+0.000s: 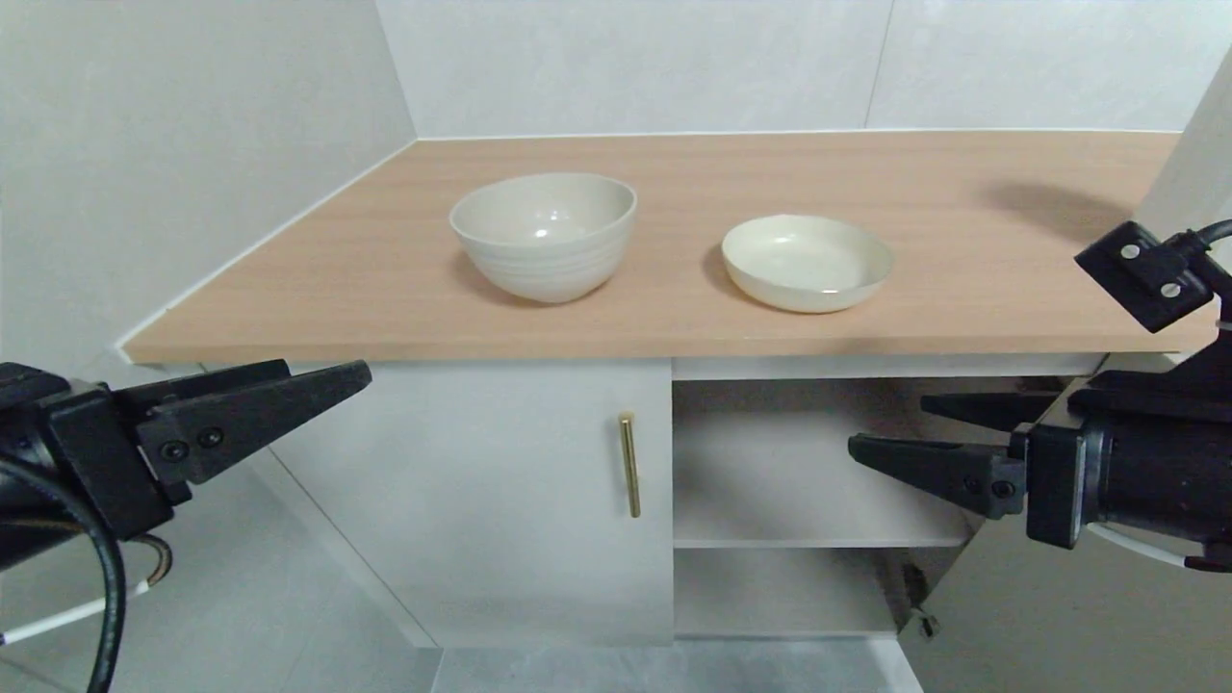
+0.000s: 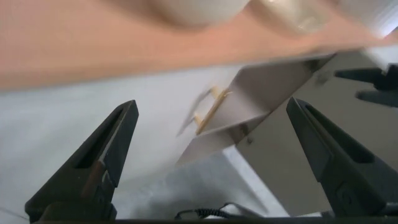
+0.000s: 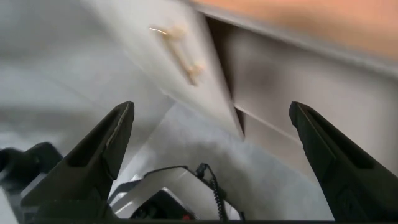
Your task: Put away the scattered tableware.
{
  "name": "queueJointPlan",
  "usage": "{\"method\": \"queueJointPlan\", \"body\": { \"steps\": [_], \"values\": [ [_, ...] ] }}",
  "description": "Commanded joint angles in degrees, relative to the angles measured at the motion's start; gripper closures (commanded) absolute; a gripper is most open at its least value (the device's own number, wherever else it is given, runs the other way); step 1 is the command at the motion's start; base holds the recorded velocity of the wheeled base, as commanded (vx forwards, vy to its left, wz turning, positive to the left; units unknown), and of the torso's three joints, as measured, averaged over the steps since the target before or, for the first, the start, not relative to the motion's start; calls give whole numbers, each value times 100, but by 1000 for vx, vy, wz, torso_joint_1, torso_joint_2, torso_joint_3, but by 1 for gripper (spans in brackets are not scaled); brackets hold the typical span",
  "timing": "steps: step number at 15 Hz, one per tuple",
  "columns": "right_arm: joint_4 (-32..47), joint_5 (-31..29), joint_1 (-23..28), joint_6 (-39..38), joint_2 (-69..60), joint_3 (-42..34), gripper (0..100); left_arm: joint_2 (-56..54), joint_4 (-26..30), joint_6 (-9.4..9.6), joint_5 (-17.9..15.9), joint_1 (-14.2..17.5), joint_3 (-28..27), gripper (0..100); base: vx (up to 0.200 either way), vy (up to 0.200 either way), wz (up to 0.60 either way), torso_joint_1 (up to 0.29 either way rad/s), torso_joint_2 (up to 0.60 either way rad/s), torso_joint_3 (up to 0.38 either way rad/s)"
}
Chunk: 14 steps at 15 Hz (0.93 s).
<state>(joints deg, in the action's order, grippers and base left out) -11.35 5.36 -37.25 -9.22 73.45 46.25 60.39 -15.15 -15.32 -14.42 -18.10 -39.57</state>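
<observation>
A deep cream bowl (image 1: 544,236) stands on the wooden countertop (image 1: 337,289), left of centre. A shallow cream bowl (image 1: 807,262) sits to its right, apart from it. Both show blurred in the left wrist view, the deep bowl (image 2: 193,9) and the shallow bowl (image 2: 292,12). My left gripper (image 1: 327,369) (image 2: 211,104) hangs open and empty below the counter's front edge, at the left, before the cabinet. My right gripper (image 1: 887,423) (image 3: 211,106) is open and empty at the right, level with the open cabinet compartment (image 1: 818,462).
The white cabinet's left door (image 1: 481,500) is closed and carries a gold handle (image 1: 629,465) (image 2: 208,109) (image 3: 183,53). The right compartment has a shelf (image 1: 818,544) across it. White walls close the counter at the back and left.
</observation>
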Motion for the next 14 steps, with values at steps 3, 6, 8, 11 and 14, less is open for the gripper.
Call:
{"method": "queueJointPlan", "body": {
  "steps": [3, 6, 8, 11, 14],
  "values": [
    [10, 0, 8, 8, 20, -11, 0, 60, 4, -6, 1, 0, 11, 0, 0, 0, 0, 97, -515, -245],
    [10, 0, 8, 8, 56, -11, 0, 96, 4, -6, 10, 0, 11, 0, 0, 0, 0, 333, -471, -259],
    [10, 0, 8, 78, 64, -11, 0, 139, 4, -6, 1, 0, 2, 0, 0, 0, 0, 261, -483, -256],
    [-25, -9, 96, 87, 135, 7, 0, 201, 4, -6, 1, 0, -16, 0, 0, 0, 0, 237, -487, -258],
    [-509, 0, 403, 95, 354, 7, 0, 535, -23, -15, -122, 9, -288, 0, 0, 0, 0, 136, -274, -147]
  ]
}}
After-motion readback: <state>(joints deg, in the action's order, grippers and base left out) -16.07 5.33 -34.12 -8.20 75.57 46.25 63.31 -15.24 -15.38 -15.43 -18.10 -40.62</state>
